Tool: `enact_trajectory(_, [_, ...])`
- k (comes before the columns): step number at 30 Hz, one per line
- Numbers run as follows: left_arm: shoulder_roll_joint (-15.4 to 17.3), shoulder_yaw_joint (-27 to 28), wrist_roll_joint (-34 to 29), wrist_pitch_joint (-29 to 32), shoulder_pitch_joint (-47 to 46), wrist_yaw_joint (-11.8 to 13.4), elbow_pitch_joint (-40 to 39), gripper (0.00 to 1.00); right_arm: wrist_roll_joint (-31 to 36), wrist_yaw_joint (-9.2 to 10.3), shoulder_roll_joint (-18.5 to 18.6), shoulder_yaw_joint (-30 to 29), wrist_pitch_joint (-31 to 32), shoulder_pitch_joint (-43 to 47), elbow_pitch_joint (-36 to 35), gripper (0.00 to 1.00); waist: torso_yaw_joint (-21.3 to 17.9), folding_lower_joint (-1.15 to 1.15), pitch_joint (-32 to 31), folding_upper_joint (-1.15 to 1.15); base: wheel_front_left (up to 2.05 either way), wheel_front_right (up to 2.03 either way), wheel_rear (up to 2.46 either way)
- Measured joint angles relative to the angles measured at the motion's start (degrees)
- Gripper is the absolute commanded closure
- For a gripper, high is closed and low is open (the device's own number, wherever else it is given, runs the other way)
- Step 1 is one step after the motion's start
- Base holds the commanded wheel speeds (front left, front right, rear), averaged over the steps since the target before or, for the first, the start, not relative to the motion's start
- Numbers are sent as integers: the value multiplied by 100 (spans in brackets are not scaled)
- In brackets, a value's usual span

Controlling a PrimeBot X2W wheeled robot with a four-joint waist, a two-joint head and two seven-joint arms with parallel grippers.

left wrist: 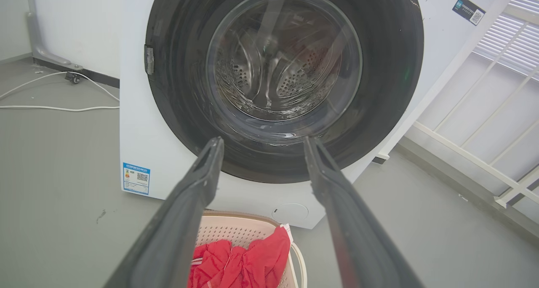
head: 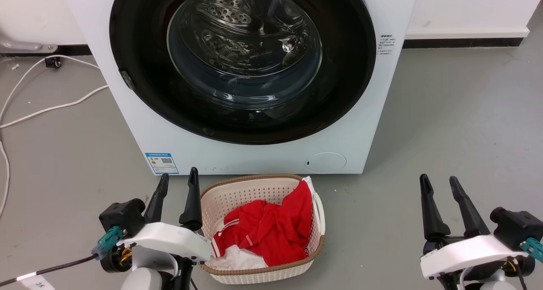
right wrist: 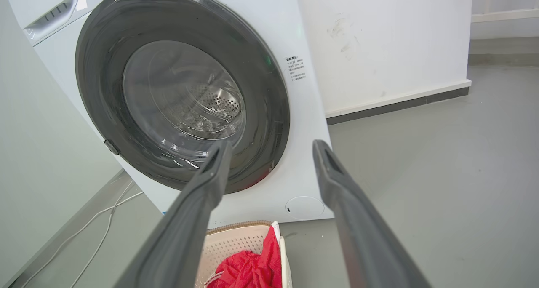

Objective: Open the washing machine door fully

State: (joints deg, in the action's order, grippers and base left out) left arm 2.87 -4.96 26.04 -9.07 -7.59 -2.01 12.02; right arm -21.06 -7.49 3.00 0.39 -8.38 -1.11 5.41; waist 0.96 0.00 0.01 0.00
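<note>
Washing machine door [head: 242,61] sits shut, flat against the front of the washing machine [head: 254,158], its glossy black ring spanning nearly the machine's full width. Through the clear glass bowl at its centre the perforated steel drum shows. A small grey tab [head: 127,80] lies on the door's rim, on the side of the machine nearer the robot's left arm. Low on the machine's front panel are a blue label [head: 162,163] at the left corner and a round flap [head: 326,162] towards the right.

On the floor just in front of the machine, below the door, stands a beige perforated laundry basket [head: 237,196] with a red garment [head: 275,226] heaped over some white cloth [head: 237,258]. A white cable [head: 51,107] trails over the grey floor on the machine's left side.

Left gripper [head: 178,174] hovers in front of the machine's lower left corner, just beside the basket, its two dark fingers spread apart with nothing between them. In the left wrist view the gripper [left wrist: 263,140] points at the door [left wrist: 284,81], well short of it. Right gripper [head: 439,179] hangs in front of the machine and off past its right edge, fingers likewise parted and empty; in the right wrist view the gripper [right wrist: 273,144] faces the machine's lower right front, clear of the door [right wrist: 183,90].
</note>
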Motion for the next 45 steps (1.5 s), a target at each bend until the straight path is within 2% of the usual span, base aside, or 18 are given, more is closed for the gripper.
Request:
enact_trajectory(24, [22, -211, -1279, -310, -68, 160, 151, 0, 1284, -1, 0, 44, -96, 86, -143, 0, 54, 0, -24, 0, 0, 0, 0])
enact_trajectory(45, [20, -266, -2096, -532, -86, 254, 255, 0, 1911, -1, -1, 52, -248, 112, -133, 0, 93, 0, -22, 0, 0, 0, 0])
